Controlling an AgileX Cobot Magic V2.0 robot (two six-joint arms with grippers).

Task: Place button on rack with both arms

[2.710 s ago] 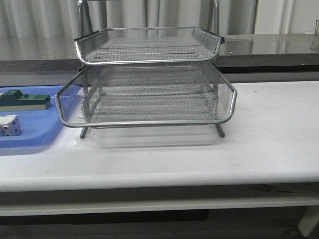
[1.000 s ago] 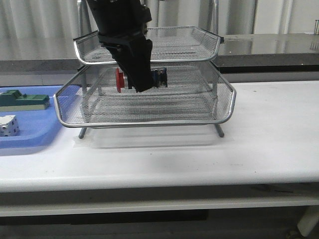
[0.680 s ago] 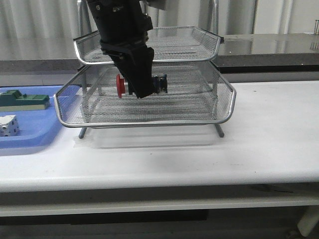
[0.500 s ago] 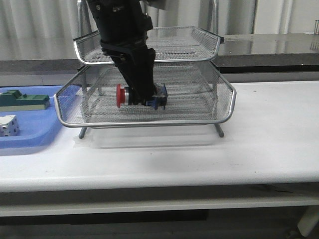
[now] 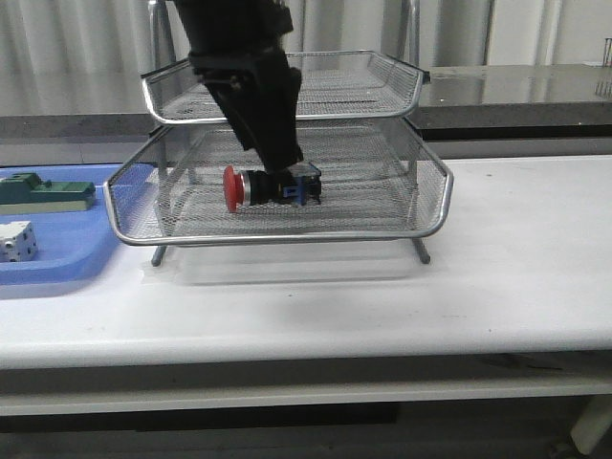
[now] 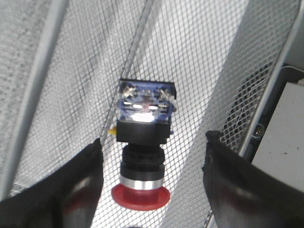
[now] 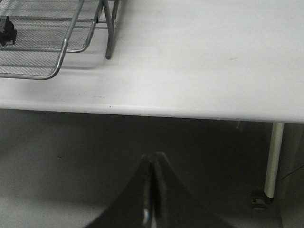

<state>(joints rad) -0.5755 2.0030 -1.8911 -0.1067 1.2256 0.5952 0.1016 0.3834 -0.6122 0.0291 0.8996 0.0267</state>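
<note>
Button [image 5: 271, 186] lies on its side on the rack's [image 5: 421, 215] lower tray mesh. Your left claw [image 6: 152, 185] is spread wide around it, not touching. Lift straight up, clear of the upper tray rim. Right claw [image 7: 152, 190] pinched closed, off the table.

The place looked like a robotics lab or test room, not a home. A plain white table [image 5: 516, 258] on a thin metal leg with a caster [image 7: 272, 161] stood over a bare grey floor [image 7: 71, 156]. Behind it ran a long grey counter [image 5: 535, 91], and pale pleated curtains [image 5: 76, 43] closed off the back. The few items were laid out like test props: a silver wire-mesh rack [image 5: 421, 201] in the middle of the table and a blue plastic tray [image 5: 67, 258] at its left, holding a green block [image 5: 48, 194] and a white cube-like block [image 5: 17, 241].
</note>
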